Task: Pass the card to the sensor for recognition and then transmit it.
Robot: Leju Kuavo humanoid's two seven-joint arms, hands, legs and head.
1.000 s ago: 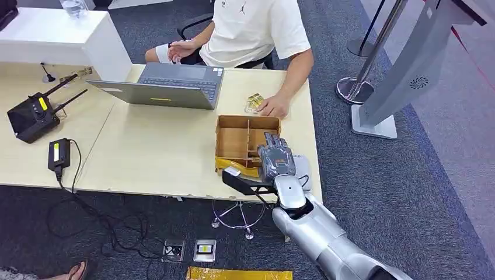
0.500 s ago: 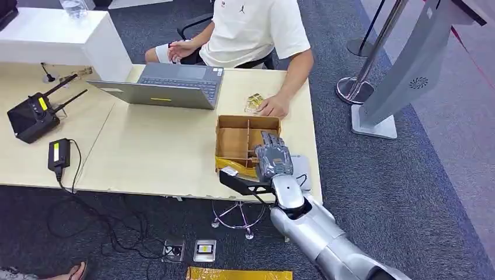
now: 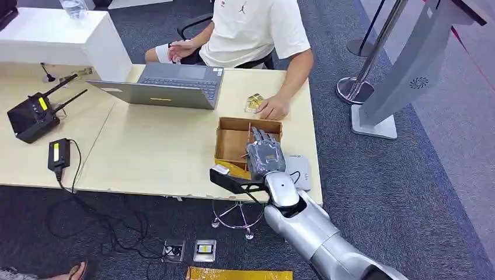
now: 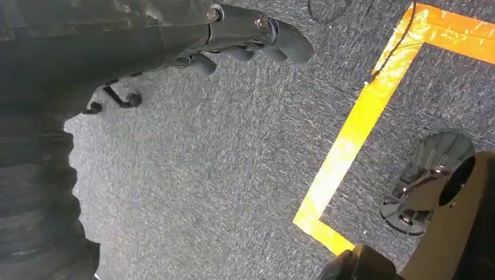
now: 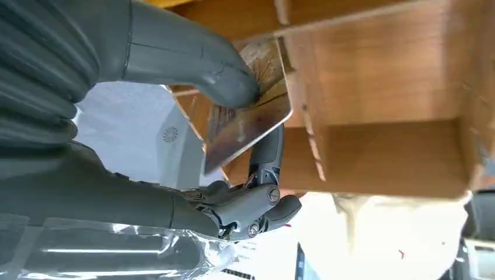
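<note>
The right robot hand reaches over the wooden box that stands near the right end of the worktop. In the right wrist view this robot hand holds the card: the thick grey thumb presses on one face of the card and a darker finger supports it from the other side. The card is tilted and sits just at the box's inner divider, above the compartments. The grey sensor lies flat on the worktop, just to the right of the robot hand.

The left robot hand hangs above the carpet floor, holds nothing, and its fingers are stretched out.

A person's hand rests on the worktop beyond the box, beside some small gold things. A laptop stands further to the left.
</note>
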